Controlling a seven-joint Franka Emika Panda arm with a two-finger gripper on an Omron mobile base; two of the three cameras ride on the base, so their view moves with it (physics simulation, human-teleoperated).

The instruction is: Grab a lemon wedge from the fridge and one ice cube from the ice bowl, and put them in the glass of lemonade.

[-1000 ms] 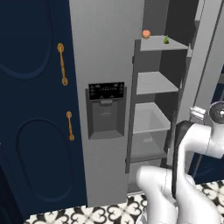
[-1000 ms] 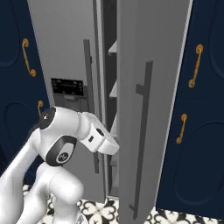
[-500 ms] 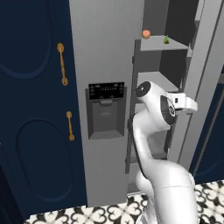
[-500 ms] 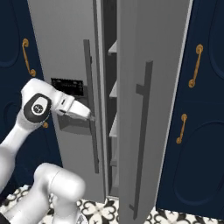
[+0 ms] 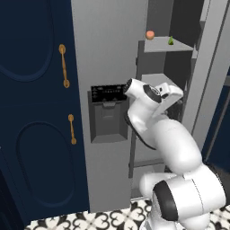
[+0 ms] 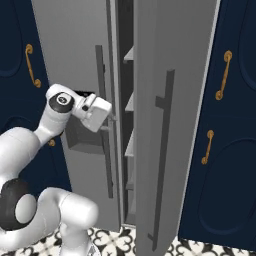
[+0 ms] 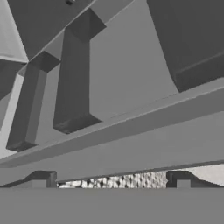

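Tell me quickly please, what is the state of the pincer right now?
Pincer: open and holding nothing, its tips wide apart close to the fridge doors.

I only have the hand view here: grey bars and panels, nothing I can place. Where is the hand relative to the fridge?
Observer: The gripper is at the gap between the fridge doors, beside the left door's handle, in the right base view.
Operator: Is the fridge open?
Observer: Yes, the right door stands ajar, with shelves showing behind it.
Operator: Can you see the lemon wedge?
Observer: A tiny yellow-green wedge sits on the top shelf in the left base view, next to an orange fruit.
Operator: Holding anything?
Observer: No, the jaws are open and empty.
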